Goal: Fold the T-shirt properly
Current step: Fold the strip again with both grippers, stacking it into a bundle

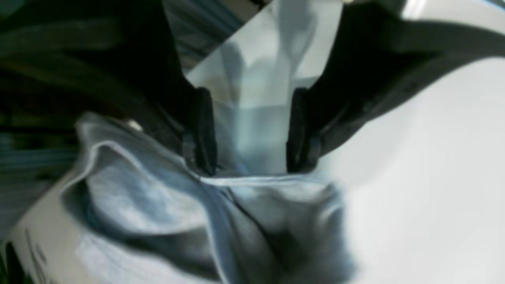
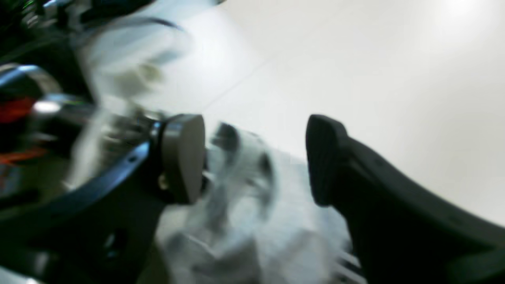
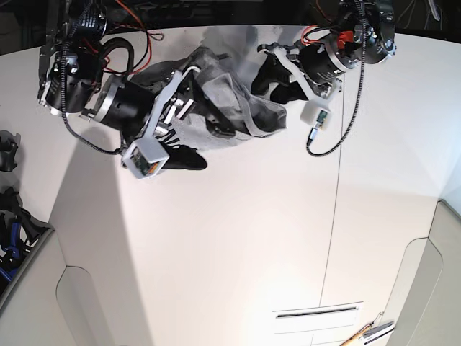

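The light grey T-shirt [image 3: 245, 108] lies crumpled in a heap at the far middle of the white table [image 3: 238, 238]. My left gripper [image 3: 270, 90] is at the heap's right side. In the left wrist view it [image 1: 250, 165] is open, its dark fingers [image 1: 201, 130] straddling a hem of the shirt [image 1: 138, 197] at their tips. My right gripper [image 3: 198, 119] is at the heap's left side. In the blurred right wrist view it [image 2: 254, 157] is open, with shirt fabric [image 2: 252, 221] showing dark lettering between and below its fingers.
Cables and arm bases crowd the far table edge. A dark clamp-like object [image 3: 9, 216] sits off the table's left edge. A slot [image 3: 317, 312] and a pencil-like tool [image 3: 371, 331] are at the near right. A seam [image 3: 333, 216] runs down the table.
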`<state>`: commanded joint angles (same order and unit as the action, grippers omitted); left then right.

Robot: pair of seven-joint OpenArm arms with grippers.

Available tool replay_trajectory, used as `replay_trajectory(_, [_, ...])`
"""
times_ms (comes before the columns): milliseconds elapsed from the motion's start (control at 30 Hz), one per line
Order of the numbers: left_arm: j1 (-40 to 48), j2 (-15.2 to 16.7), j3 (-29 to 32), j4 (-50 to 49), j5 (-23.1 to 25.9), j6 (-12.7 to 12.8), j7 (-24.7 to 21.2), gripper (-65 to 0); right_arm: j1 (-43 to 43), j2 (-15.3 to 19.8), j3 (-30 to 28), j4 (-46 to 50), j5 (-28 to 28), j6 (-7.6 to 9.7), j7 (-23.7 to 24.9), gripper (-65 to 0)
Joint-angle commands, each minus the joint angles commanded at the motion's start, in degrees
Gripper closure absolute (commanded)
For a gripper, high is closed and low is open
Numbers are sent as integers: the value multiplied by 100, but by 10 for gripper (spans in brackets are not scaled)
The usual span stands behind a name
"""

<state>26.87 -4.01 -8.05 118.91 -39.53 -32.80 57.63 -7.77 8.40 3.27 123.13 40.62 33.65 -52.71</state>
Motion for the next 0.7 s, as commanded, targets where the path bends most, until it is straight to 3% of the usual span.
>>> replay_trajectory(67, [0, 0, -306, 33, -363, -4, 177, -322, -2, 2, 415, -4, -122, -4, 114, -384])
replay_trajectory(100, [2, 2, -437, 33, -555, -72, 258, -322, -4, 17, 590, -13, -170, -11, 111, -332])
replay_trajectory(233, [98, 2, -846, 39, -1202, -407, 310, -322, -83, 15, 960, -260, -380, -42, 107, 0])
replay_trajectory(433, [111, 7, -938, 39, -2457, -720, 713, -264, -133, 13, 920, -1469, -201, -37, 105, 0])
replay_trajectory(567, [107, 7, -728, 39, -2498, -720, 708, -264, -144, 15, 651, -2229, 409, 70, -308, 0])
replay_trajectory(700, [92, 17, -691, 39, -2476, -720, 691, -264, -326, 13, 140, -2262, 1025, 131, -605, 0])
